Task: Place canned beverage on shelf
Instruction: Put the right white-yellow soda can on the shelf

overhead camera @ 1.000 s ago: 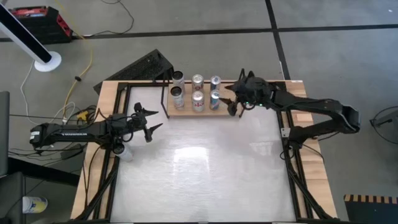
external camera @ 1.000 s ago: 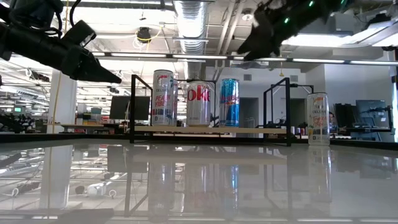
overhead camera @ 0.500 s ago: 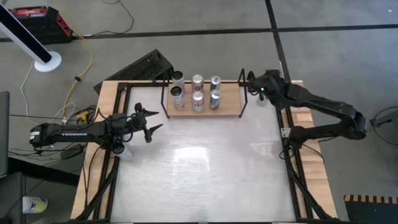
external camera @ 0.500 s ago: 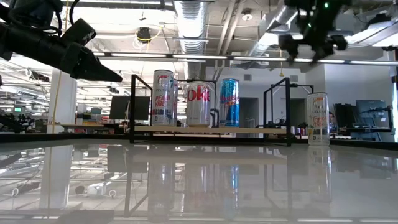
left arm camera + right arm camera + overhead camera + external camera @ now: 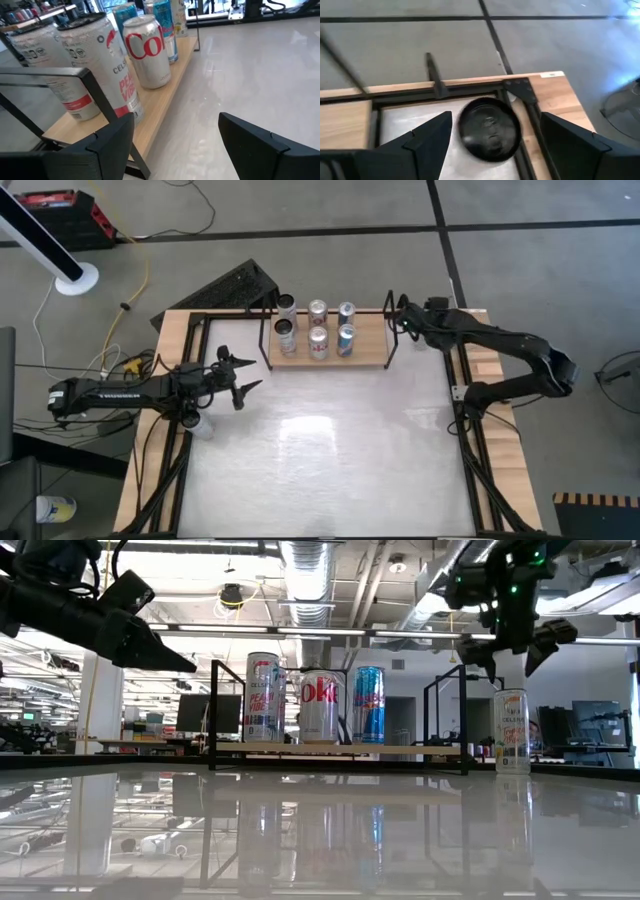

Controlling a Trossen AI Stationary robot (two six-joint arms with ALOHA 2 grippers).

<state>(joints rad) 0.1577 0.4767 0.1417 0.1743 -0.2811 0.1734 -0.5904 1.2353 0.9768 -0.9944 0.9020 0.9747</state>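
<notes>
The shelf [image 5: 366, 352], a light-wood board in a black wire frame, stands at the table's far side with several cans [image 5: 318, 340] upright on it. One more can [image 5: 511, 730] stands on its base on the table just right of the shelf; in the right wrist view its dark round top [image 5: 489, 129] shows between my fingers. My right gripper [image 5: 508, 645] hangs open above this can, tipped downward and clear of it. My left gripper [image 5: 240, 380] is open at the table's left, pointing at the shelf's left end [image 5: 150, 120] with nothing between its fingers.
The shelf's right wire post [image 5: 464, 720] stands close beside the loose can. The table's black corner bracket [image 5: 520, 90] and wood edging [image 5: 555, 100] lie just beyond the can. The white tabletop [image 5: 330, 450] in front of the shelf is bare.
My right gripper has gone from above the shelf's right end toward the table's far right corner, rolling and tipping downward until it stands over the loose can. Its fingers have stayed open. The cans have not moved.
</notes>
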